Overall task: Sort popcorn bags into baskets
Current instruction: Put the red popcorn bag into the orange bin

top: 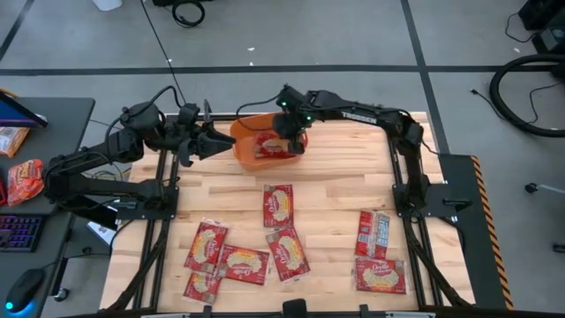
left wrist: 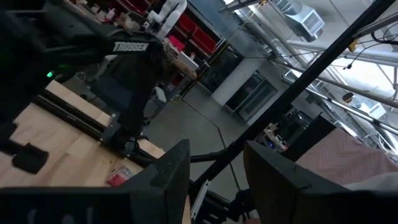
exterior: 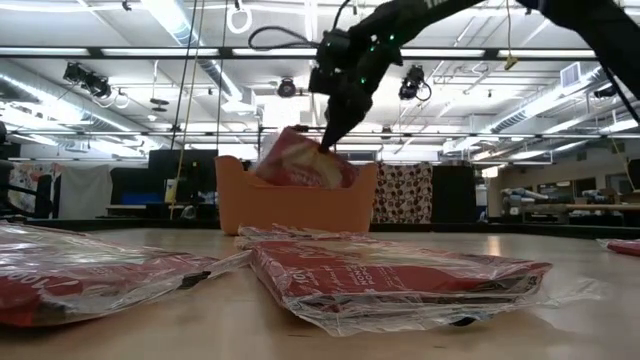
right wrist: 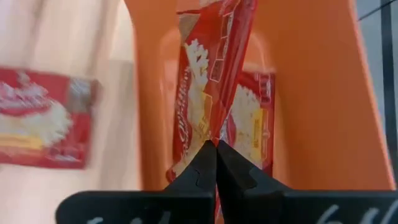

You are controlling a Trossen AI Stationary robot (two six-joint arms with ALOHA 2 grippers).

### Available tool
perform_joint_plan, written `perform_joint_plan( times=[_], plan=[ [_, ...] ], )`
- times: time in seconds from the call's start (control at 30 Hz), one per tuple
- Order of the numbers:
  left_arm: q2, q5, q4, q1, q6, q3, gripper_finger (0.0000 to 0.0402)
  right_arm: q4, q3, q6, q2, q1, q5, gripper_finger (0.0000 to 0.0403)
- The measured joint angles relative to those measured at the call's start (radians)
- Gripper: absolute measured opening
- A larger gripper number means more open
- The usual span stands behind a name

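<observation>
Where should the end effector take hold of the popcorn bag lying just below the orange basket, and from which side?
That popcorn bag lies flat on the table, its near edge touching another packet. Probably best: come straight down from above and pinch one short end's sealed edge, since a flat packet gives little else to pinch.

The basket [top: 256,146] sits at the table's [top: 335,190] far edge, between the left gripper [top: 210,141] on its left and the right gripper [top: 291,141] above its right side. 1 popcorn bag [right wrist: 205,93] hangs into it over another bag [right wrist: 258,118] lying inside. Nearer bags [top: 278,205] are scattered across the table's front half.
</observation>
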Motion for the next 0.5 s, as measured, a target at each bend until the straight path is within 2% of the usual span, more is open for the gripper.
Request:
perform_joint_plan(
  times=[0.17,0.27,0.37,0.5],
  plan=[
    [0.003,-0.003,-0.024,0.0,0.008,0.0,0.0156,0.031,0.0,-0.024,0.046,-0.017,0.008,0.0039],
    [0.003,-0.017,-0.077,0.0,0.009,0.0,0.0156,0.052,0.0,0.024,0.049,-0.023,0.048,0.007],
    [0.004,-0.02,-0.122,0.0,0.009,0.0,0.0156,0.068,-0.001,0.089,0.013,-0.031,0.085,0.0098],
    [0.003,-0.019,-0.216,0.0,0.009,0.0,0.0156,0.054,-0.001,0.146,-0.082,-0.039,0.051,0.0118]
  ],
)
